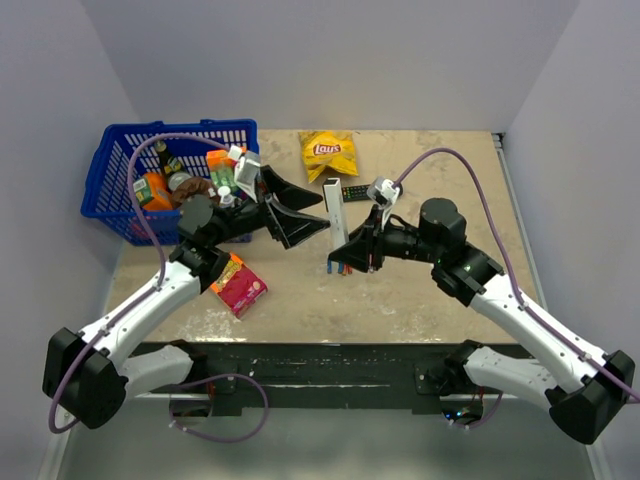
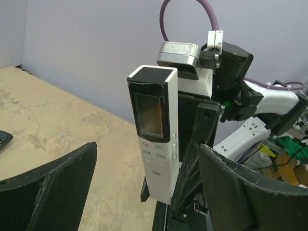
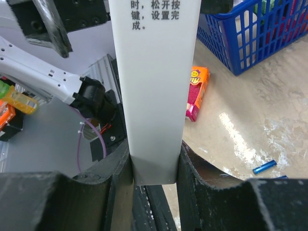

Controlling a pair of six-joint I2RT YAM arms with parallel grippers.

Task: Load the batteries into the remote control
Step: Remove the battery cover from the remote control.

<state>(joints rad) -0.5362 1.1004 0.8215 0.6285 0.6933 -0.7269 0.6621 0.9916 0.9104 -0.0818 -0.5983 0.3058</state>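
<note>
Right gripper (image 3: 154, 169) is clamped on the plain end of the white remote control (image 2: 156, 134), lifted over mid-bench (image 1: 420, 300). It likely steadies it for the left gripper (image 1: 318, 213), which faces it, jaws apart, empty. Blue battery (image 3: 264, 167) lies on the bench below.

The slim white stick remote (image 2: 156, 139) bears a dark patch and grey lettering. The tiny metallic cylinder battery (image 3: 264, 167) is blue, the bench (image 1: 420, 290) mottled beige, the ten-o'clock lattice basket (image 1: 112, 190) blue.
</note>
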